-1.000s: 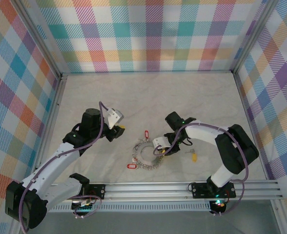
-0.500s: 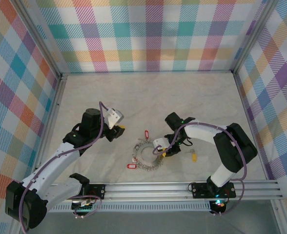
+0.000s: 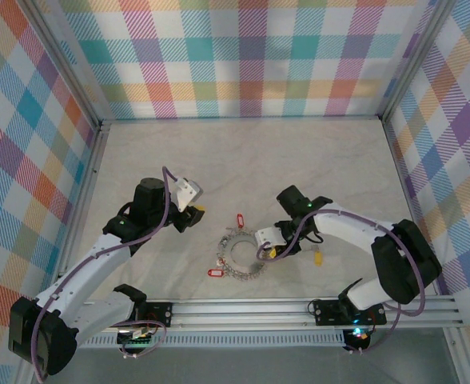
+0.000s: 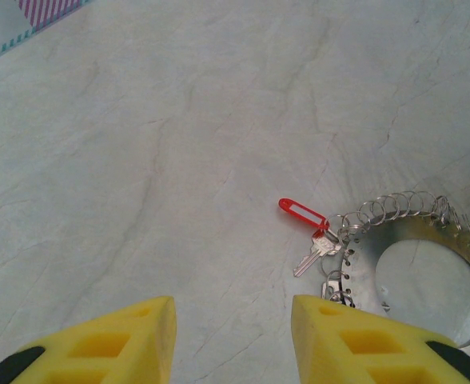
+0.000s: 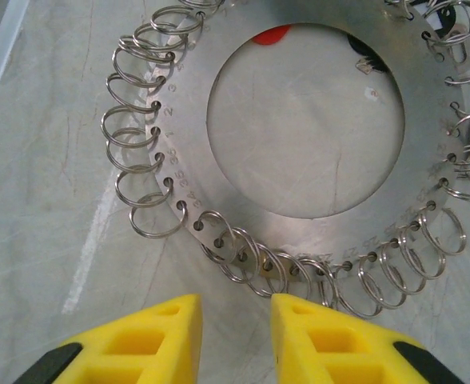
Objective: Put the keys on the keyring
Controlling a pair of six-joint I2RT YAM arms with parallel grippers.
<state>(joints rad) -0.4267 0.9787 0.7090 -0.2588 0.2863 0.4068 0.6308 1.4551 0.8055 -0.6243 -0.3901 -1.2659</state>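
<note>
1. Top external view — the keyring (image 3: 239, 256) lies flat on the table (image 3: 243, 160) between the arms. The right gripper (image 3: 273, 248) sits at its right rim. The yellow-tagged key (image 3: 318, 257) lies loose just beyond that arm, off the ring. The left gripper (image 3: 193, 212) is well apart, up and to the left. Risk: nothing steadies the ring, so a sideways nudge from the right arm would likely slide it across the smooth table.

2. Left wrist view — the left gripper (image 4: 231, 336) stands partly open with nothing between its yellow fingers. Ahead, a red-tagged key (image 4: 313, 252) lies against the edge of the keyring (image 4: 363, 264); I cannot tell whether it is actually threaded on. Risk: if this arm comes in to pin the ring, it may catch that key or its tag and drag the ring along.

3. Right wrist view — the right gripper (image 5: 235, 336) has its jaws parted by a narrow gap, empty, just off the numbered rim of the keyring (image 5: 315, 236). The split rings (image 5: 143, 204) crowd and overlap there. Risk: closing here could pinch two rings at once or tip the plate — and with no key in its grasp, the yellow-tagged one is yet to be fetched.
</note>
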